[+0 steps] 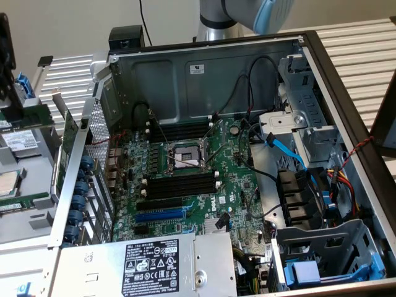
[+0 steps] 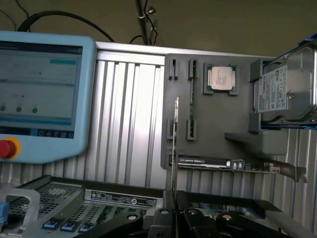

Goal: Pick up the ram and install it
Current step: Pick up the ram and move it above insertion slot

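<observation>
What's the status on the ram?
Gripper shut on ram, over the parts tray. Not installed; black memory slots look empty. Case rear panel between tray and slots.

Ribbed metal table [image 1: 365,37]. Open computer case [image 1: 204,74] at centre, grey parts holder [image 1: 31,219] at nine o'clock, exterior view. Teach pendant [image 2: 39,94] also on ribs.

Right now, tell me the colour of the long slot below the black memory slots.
Blue: the expansion slot, clearest in the exterior view.

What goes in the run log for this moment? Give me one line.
grip: fingers shut on ram | where: by parts tray, outside open case | memory slots: ram not yet seated
</observation>
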